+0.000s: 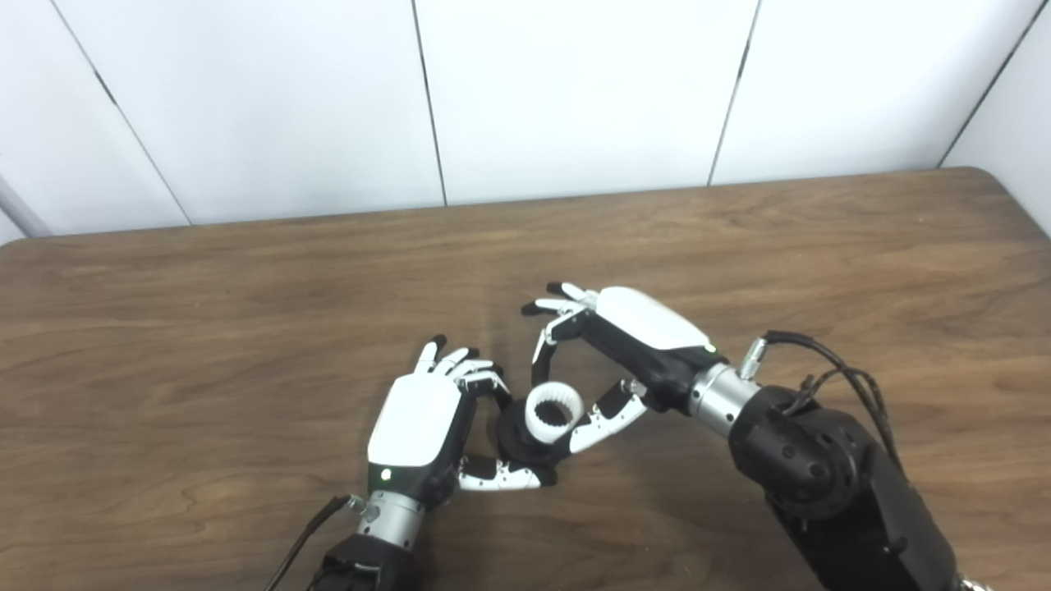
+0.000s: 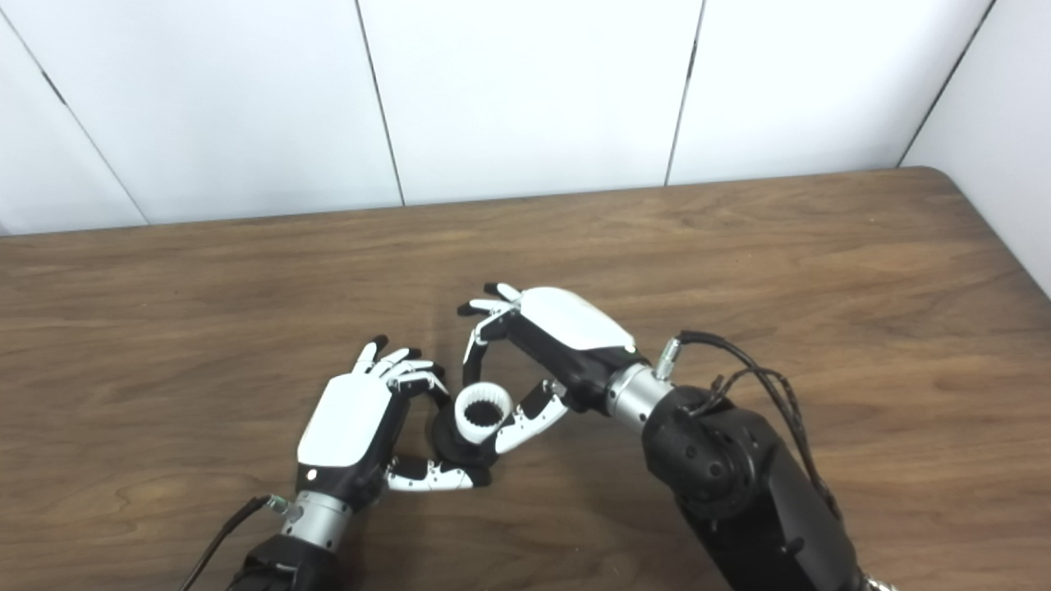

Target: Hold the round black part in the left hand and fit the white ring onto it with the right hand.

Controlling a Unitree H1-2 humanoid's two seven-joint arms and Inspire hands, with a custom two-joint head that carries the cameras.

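Left hand [image 1: 419, 423] grips round black part [image 1: 516, 435]; white toothed ring [image 1: 553, 411] atop it, pinched by right hand [image 1: 632, 345], bore facing up

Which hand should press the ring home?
Right. The right hand already has its fingers around the white ring, which sits on the round black part. The left hand is occupied gripping that part.

The toothed white ring [image 1: 553, 413] sits on top of the round black part [image 1: 517, 435], opening facing up.
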